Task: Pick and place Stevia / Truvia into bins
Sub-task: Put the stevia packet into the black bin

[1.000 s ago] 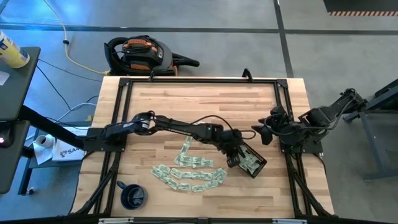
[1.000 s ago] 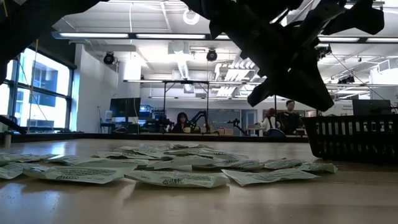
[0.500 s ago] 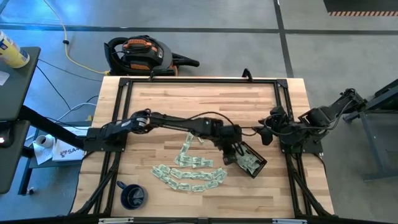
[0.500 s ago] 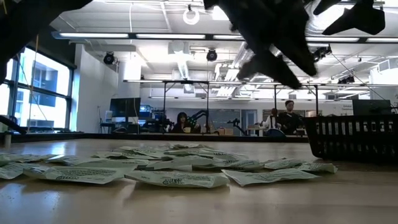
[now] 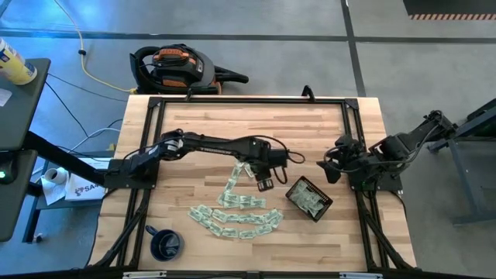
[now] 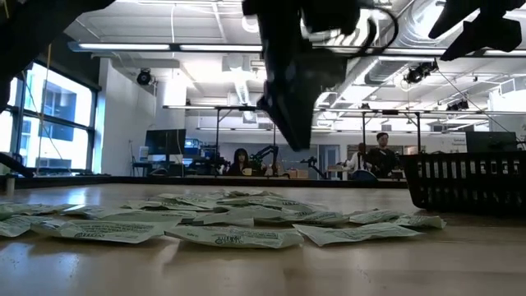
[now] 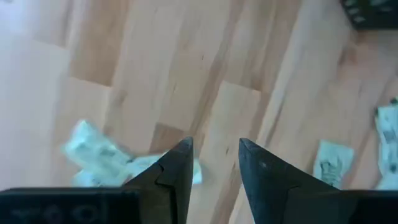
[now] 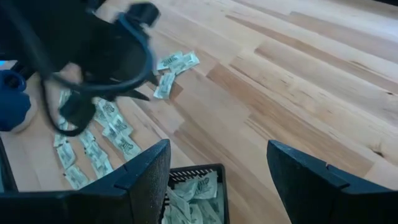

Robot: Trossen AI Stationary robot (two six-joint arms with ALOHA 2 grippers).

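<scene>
Many pale green and white Stevia sachets (image 5: 235,215) lie flat on the wooden table in a curved band, with more in a short column (image 5: 232,184). The black tray (image 5: 296,190) stands to their right, on the table, with several sachets (image 8: 194,190) inside. My left gripper (image 5: 263,184) hangs open above bare wood between the column and the tray, pointing steeply down; in the left wrist view its gripper (image 7: 214,148) has nothing between the fingers. My right gripper (image 8: 217,163) waits open, raised, right of the tray.
A dark blue mug (image 5: 165,244) stands near the front left corner. A black frame (image 5: 248,101) runs along the table's edges. Bare wood lies toward the far edge. In the low view the tray's wall (image 6: 464,181) rises at the right, with people at desks far behind.
My left gripper has left its place over the tray, gone toward the table's left edge and a little toward the far edge, and tipped to point more steeply down. It now hangs beside the column of sachets. The sachets on the table have stayed put.
</scene>
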